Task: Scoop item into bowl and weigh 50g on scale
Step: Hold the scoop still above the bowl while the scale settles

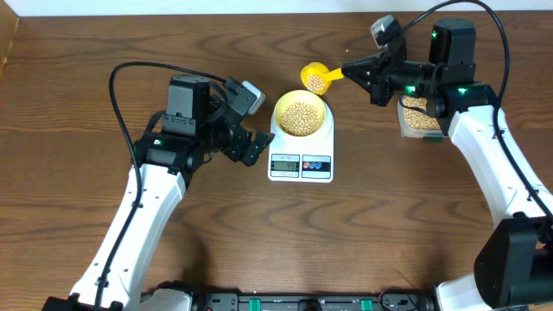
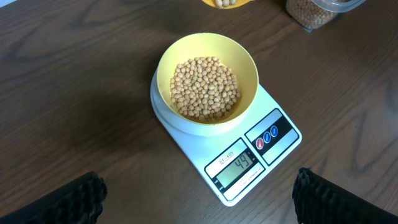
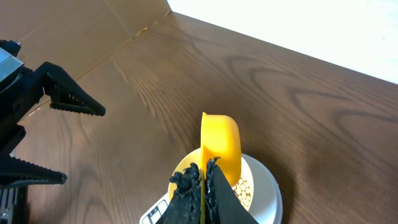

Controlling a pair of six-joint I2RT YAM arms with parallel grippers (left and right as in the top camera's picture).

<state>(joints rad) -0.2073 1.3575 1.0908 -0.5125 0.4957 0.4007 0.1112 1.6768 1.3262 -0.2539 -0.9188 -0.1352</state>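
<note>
The pale yellow bowl stands on the white scale, well filled with tan beans. My right gripper is shut on the handle of a yellow scoop. The scoop holds some beans and hovers just behind the bowl. The right wrist view looks down the scoop at the bowl below it. My left gripper stands open left of the scale, holding nothing. Its fingers frame the scale's lit display.
A clear plastic tub of beans sits to the right of the scale, under the right arm. Its corner shows at the top of the left wrist view as the tub. The bare wooden table spreads toward the front.
</note>
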